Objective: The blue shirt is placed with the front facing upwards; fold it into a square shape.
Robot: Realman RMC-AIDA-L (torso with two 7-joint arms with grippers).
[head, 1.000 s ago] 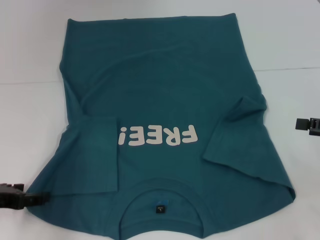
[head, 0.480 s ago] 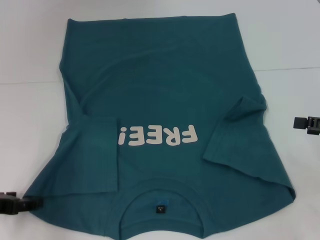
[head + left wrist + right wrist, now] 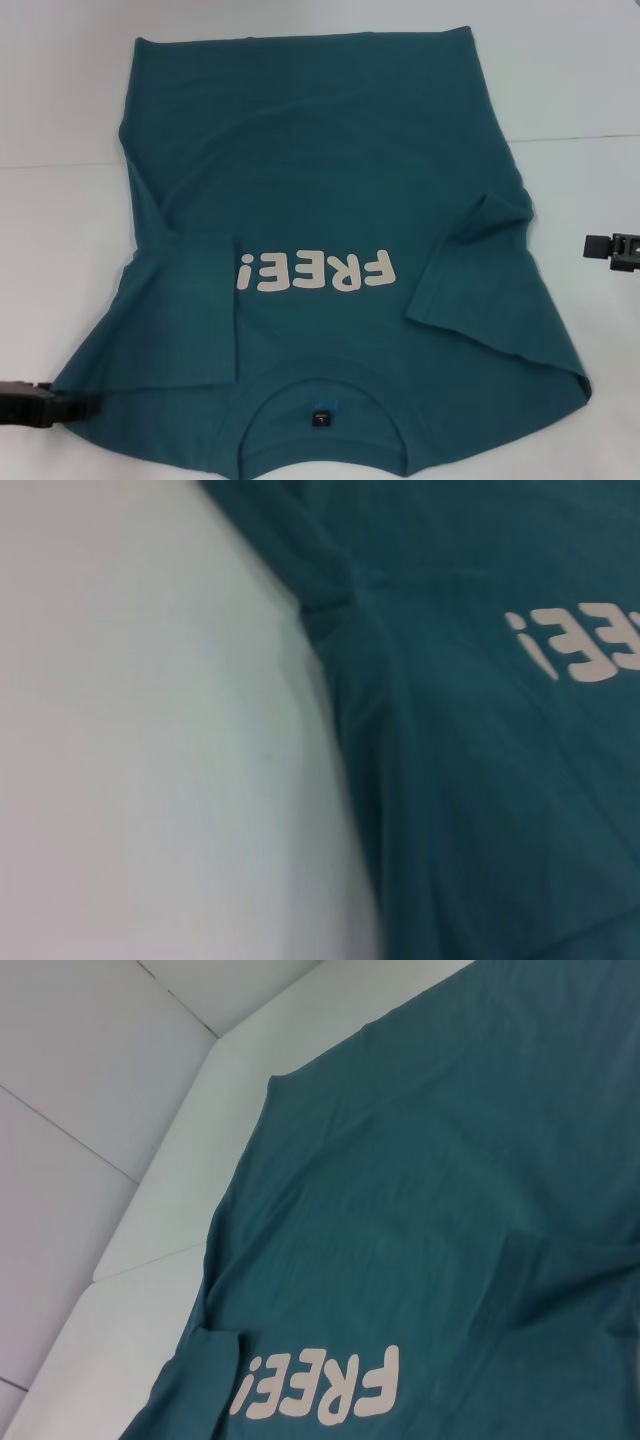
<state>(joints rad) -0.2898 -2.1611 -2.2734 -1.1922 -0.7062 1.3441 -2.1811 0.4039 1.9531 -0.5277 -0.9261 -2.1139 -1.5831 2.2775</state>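
The blue shirt (image 3: pixel 320 180) lies flat on the white table, front up, with the white "FREE!" lettering (image 3: pixel 315 272) across its chest. Its collar with a small dark label (image 3: pixel 320 415) points toward me. Both short sleeves are folded inward, the left sleeve (image 3: pixel 190 310) and the right sleeve (image 3: pixel 470 260). My left gripper (image 3: pixel 88 405) sits low at the shirt's near left shoulder edge. My right gripper (image 3: pixel 592 245) hovers off the shirt's right side, apart from the cloth. The left wrist view shows the shirt (image 3: pixel 480 780) and part of the lettering (image 3: pixel 585 650). In the right wrist view the shirt (image 3: pixel 420 1210) fills most of the picture.
Bare white table (image 3: pixel 60 230) flanks the shirt on both sides, with a faint seam (image 3: pixel 580 138) running across it. Beyond the table's far edge stands a pale panelled wall (image 3: pixel 100 1050).
My left gripper has shifted slightly lower along the shirt's near left edge. My right gripper has crept a little toward the shirt. The shirt has not moved.
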